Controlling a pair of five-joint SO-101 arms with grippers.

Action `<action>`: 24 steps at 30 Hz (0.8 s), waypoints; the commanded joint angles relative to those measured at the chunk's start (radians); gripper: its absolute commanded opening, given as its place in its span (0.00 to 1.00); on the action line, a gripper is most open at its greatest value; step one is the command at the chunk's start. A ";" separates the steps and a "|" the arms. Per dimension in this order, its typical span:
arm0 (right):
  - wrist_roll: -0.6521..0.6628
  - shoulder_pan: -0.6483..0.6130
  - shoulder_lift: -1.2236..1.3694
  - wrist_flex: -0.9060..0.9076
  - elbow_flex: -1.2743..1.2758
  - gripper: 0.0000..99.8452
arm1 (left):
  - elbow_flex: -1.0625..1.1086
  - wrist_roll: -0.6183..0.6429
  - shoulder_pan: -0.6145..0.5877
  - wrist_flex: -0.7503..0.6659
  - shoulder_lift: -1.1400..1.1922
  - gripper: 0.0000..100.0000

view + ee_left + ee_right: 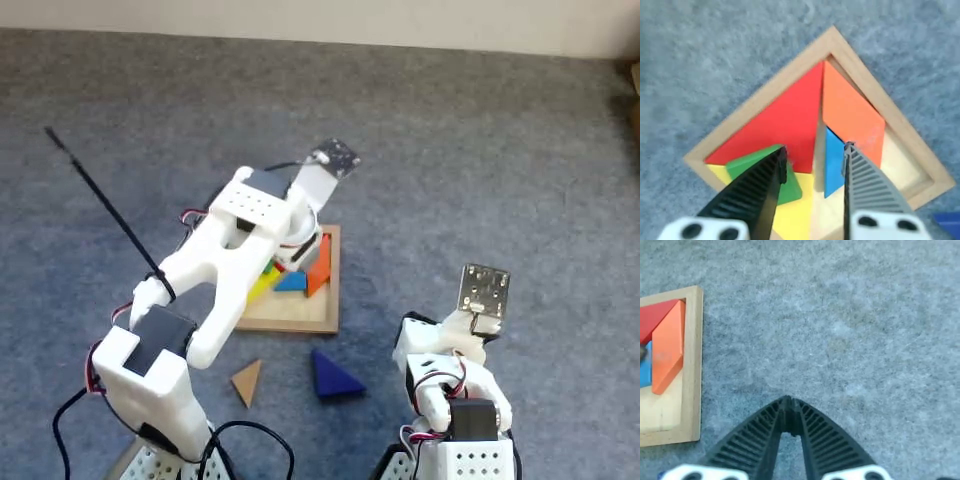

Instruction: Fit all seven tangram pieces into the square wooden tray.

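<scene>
Your left tool [814, 157] hangs over the tray [760, 94] with its jaws about half open and nothing between them. The right tool [789, 415] sits pinched closed and empty over bare table [850, 315], lower right in the high view. The tray lies mid-frame in that view, with five pieces already in it: red [785, 125], orange [850, 110], light blue [832, 160], green [790, 187] and yellow [790, 215]. The green one seems to ride up over its neighbours rather than lying flush. Two pieces wait on the table just below the tray: a dark blue triangle [333, 376] and a smaller tan triangle [246, 380]. These look like thin, stiff wooden blocks, light and not fragile, with smooth painted faces that will likely slip. On a triangle, sloped sides may squirt out of a pinch, so I would close one finger on the long edge and the other near the opposite corner, low against the table, and squeeze gently.
</scene>
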 commanded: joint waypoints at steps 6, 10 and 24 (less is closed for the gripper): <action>0.014 0.012 -0.021 -0.016 0.120 0.01 | 0.045 -0.068 0.048 -0.031 -0.027 0.18; 0.014 0.012 -0.021 -0.016 0.120 0.01 | 0.045 -0.071 0.051 -0.031 -0.027 0.16; 0.014 0.012 -0.021 -0.016 0.120 0.01 | 0.137 -0.204 0.119 0.023 -0.027 0.11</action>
